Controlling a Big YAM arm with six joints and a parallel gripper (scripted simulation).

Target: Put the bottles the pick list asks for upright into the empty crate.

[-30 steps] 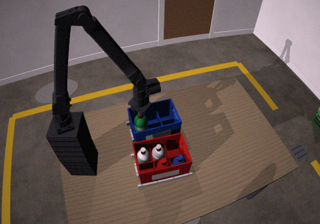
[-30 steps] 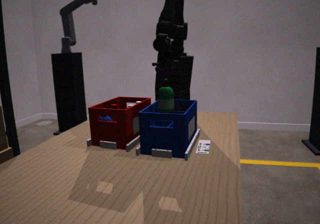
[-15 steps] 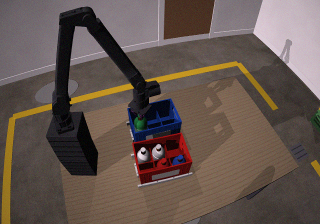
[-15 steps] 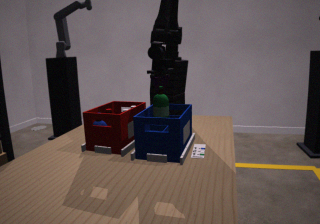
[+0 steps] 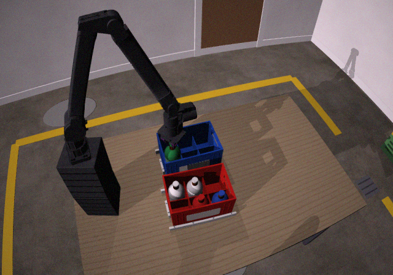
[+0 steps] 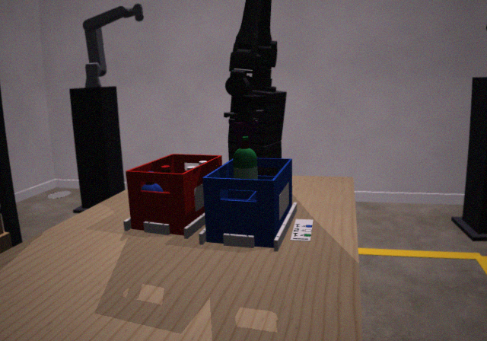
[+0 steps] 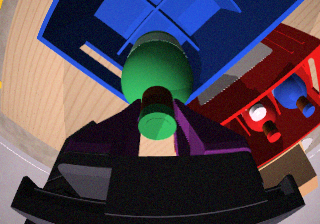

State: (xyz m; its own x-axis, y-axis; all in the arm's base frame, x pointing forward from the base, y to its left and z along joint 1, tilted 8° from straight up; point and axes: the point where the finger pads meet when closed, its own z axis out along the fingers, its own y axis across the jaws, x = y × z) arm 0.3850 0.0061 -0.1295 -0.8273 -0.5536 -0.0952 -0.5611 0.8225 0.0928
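Note:
My gripper (image 5: 172, 143) is shut on the neck of a green bottle (image 5: 172, 153). The bottle hangs upright, partly lowered into a corner compartment of the blue crate (image 5: 190, 147), on the side nearest the arm's base. Its top sticks out above the crate rim in the exterior view (image 6: 245, 160). In the wrist view the green bottle (image 7: 158, 79) sits between the purple fingers over the blue crate (image 7: 180, 4). The red crate (image 5: 198, 192) holds two white bottles (image 5: 184, 188), a red bottle (image 5: 199, 199) and a blue bottle (image 5: 219, 196). The pick list (image 6: 302, 229) lies beside the blue crate.
The two crates stand side by side, almost touching, on the wooden table. The arm's black base block (image 5: 88, 177) stands at the table's left edge. Other black pedestals and a grey arm (image 6: 98, 42) stand beyond the table.

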